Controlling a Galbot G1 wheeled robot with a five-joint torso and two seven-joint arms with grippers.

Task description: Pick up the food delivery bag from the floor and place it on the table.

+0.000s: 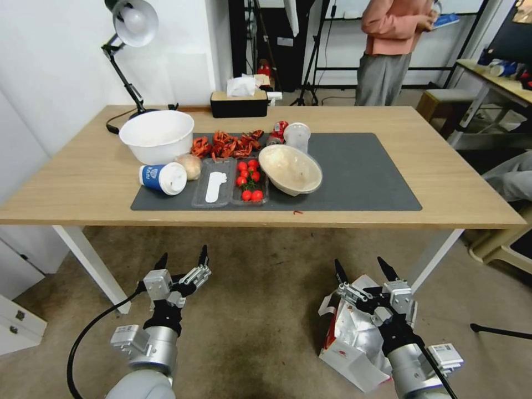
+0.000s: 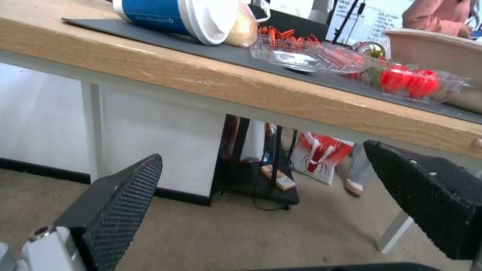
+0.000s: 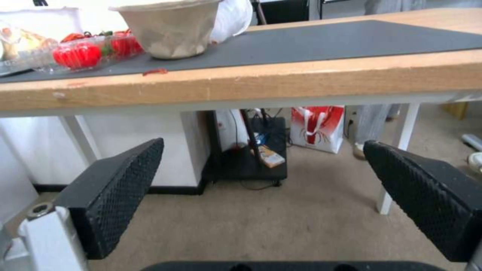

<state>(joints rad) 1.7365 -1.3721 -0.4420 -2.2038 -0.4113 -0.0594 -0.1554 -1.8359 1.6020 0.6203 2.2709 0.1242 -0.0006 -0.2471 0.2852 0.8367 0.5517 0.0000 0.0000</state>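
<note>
Trouble, as we judge it, would come from the bag's crumpled state: the food delivery bag point(image 1: 354, 341) lies collapsed on its side on the floor point(image 1: 260, 310), foil lining showing and its handles hard to make out, so a pinch on loose paper could tear or slip. Lifting it under the counter point(image 1: 94, 177) edge also risks a snag, and the mat's left half is crowded with a white bowl point(image 1: 157, 136), a tipped paper cup point(image 1: 163, 178), a tray of tomatoes point(image 1: 249, 180) and a paper bowl point(image 1: 290, 169); only the right half is bare.

Our right end effector point(image 1: 366, 272) hangs with fingers spread wide, holding nothing, just over the bag's top end; most of the bag sits toward 6 o'clock of it. Our left end effector point(image 1: 182, 259) is also wide and empty, well apart, at 9 o'clock of the bag.
</note>
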